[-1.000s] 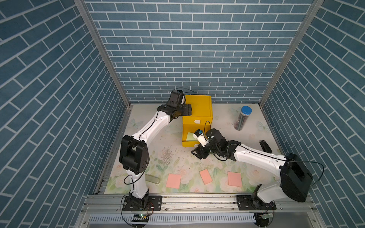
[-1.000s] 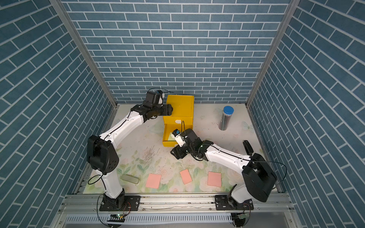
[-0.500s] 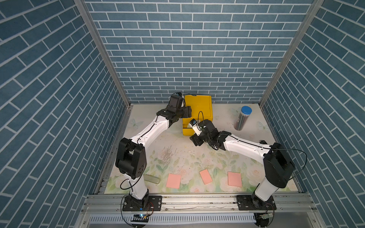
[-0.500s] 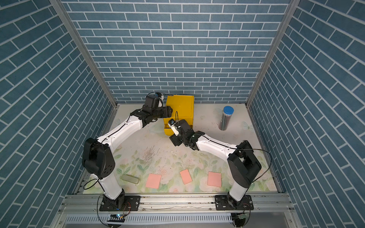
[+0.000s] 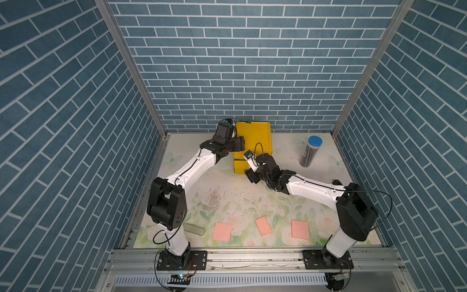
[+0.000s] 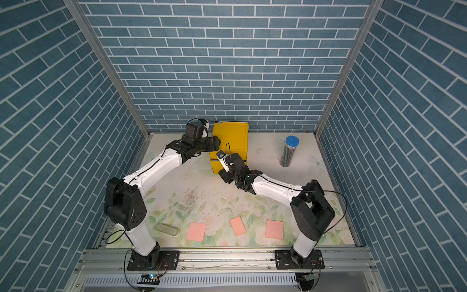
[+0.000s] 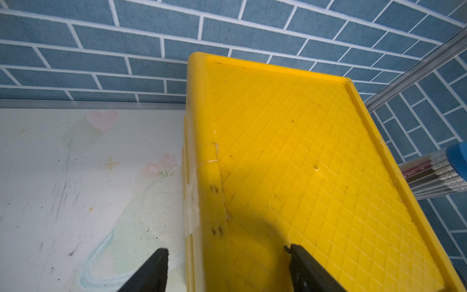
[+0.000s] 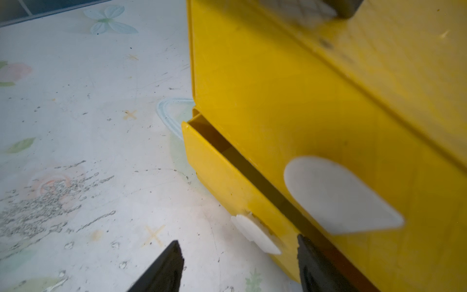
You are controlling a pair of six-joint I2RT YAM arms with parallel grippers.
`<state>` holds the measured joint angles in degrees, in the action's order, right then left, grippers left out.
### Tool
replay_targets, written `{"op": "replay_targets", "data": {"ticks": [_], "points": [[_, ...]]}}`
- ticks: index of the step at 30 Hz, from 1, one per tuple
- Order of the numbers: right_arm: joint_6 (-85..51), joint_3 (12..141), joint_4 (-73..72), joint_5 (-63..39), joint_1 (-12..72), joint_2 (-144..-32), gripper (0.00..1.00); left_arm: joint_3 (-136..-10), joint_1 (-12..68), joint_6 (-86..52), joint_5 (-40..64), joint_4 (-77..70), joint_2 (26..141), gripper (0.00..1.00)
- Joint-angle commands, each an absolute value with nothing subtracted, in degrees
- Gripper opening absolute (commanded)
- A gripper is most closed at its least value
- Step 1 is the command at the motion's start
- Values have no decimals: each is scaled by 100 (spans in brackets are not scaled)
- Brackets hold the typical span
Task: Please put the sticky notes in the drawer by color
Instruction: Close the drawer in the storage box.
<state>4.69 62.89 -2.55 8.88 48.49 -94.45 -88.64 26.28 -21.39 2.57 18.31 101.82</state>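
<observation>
The yellow drawer [image 5: 255, 137] cabinet stands at the back of the table, seen in both top views [image 6: 231, 139]. Its bottom drawer [image 8: 214, 166] stands out by a narrow gap. My right gripper [image 8: 237, 240] is open at that drawer's front, well above the table [image 5: 250, 175], with the white tab handle [image 8: 255, 237] just past its fingertips. My left gripper [image 7: 226, 249] is open and straddles the cabinet's top left edge [image 5: 238, 144], holding nothing. Three pink sticky notes [image 5: 222, 231] [image 5: 263, 226] [image 5: 300, 229] lie flat near the front edge. No other sticky notes show.
A blue-capped grey cylinder [image 5: 310, 151] stands upright to the right of the cabinet. A grey-green oblong case [image 5: 194, 230] lies at the front left beside the left arm's base. The top drawer's handle [image 8: 338, 194] juts out just above the right gripper. Brick walls close in three sides.
The bottom drawer stood pulled far out with a pale note inside; it has slid back in to a narrow gap as my right gripper moved toward the cabinet. The left gripper stayed at the cabinet's top.
</observation>
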Motion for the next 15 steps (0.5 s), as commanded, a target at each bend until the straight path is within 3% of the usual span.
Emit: {"op": "replay_targets", "data": {"ticks": [1,6,10,15], "points": [[310,5997,-598,269,4878,-8893,73,-8725,2669,-1978,163,2554,10201,79],[390,6114,-499,-599,4878,-9285,72,-8718,2664,-2017,123,2507,10182,80],[509,6553,-313,-467,4835,-9896,72,-8710,2679,-2043,112,2530,10199,81],[769,6957,-358,642,4828,-10317,72,-8653,2687,-2030,79,2549,10157,81]]}}
